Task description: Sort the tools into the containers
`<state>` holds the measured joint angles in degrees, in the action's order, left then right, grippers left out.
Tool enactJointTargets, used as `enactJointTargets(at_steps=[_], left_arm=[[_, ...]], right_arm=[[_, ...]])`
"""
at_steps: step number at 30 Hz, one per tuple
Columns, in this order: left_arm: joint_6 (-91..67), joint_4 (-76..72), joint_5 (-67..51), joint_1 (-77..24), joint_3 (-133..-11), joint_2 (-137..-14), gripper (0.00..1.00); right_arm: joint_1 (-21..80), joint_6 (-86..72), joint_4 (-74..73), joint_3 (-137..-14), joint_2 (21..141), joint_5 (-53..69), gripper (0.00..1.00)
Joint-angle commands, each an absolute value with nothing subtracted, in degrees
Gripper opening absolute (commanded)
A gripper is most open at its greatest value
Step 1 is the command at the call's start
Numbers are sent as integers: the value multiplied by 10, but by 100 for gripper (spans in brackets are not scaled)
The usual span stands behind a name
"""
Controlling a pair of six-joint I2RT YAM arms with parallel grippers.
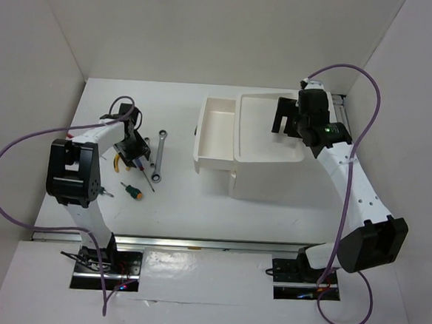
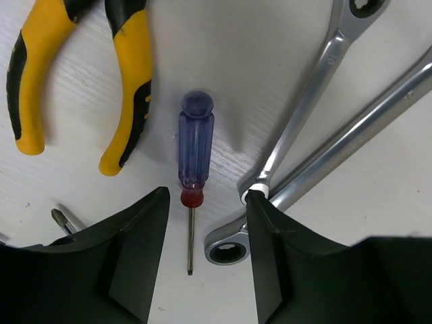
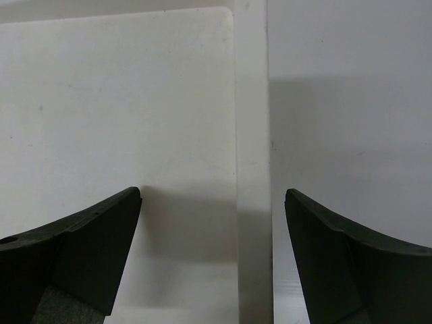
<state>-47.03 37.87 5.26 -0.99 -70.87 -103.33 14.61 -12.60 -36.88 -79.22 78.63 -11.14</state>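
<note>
This is looking like a robot lab. A left arm [image 1: 92, 132] and a right arm [image 1: 348, 179] are sitting bolted at the near edge of a white worktop [image 1: 197, 213]. White walls [image 1: 210, 35] are boxing it in, purple cables [image 1: 349, 66] are looping around, and hand tools [image 1: 159, 154] are lying near its left edge.

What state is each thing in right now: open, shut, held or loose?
Drawer: pulled open, empty.
Tray: bare where visible.
Blue screwdriver: lying loose, not gripped.
Pliers: lying, handles spread.
Wrenches: lying, overlapping.
Left end effector: open, holding nothing.
Right end effector: open, over tray rim.
</note>
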Motion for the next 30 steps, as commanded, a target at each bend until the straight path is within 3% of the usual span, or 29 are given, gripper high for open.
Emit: enactJointTargets(at_steps=[1,5,8,18,19,21,23,30], left_arm=[[-497,379,78,-10,-715,-1045,61],[-504,379,90,-10,-705,-1045,61],[-515,385,103,-10,-705,-1050,53],[-520,385,110,-10,-705,-1098,54],[-526,390,110,-10,-705,-1104,38],[-526,390,105,-15,-710,-1116,16],[-526,397,105,-15,-710,-1116,0],[-492,415,98,-31,-784,-999,0]], right_arm=[[157,-116,-421,-779,787,-107,94],[157,-116,-421,-779,787,-107,94],[157,-116,-421,-779,787,-107,94],[157,-116,-410,-768,764,-107,94],[157,-116,-410,-768,764,-107,94],[157,-116,-410,-768,764,-107,94],[157,-116,-410,-768,764,-107,94],[157,-116,-421,-780,769,-112,94]])
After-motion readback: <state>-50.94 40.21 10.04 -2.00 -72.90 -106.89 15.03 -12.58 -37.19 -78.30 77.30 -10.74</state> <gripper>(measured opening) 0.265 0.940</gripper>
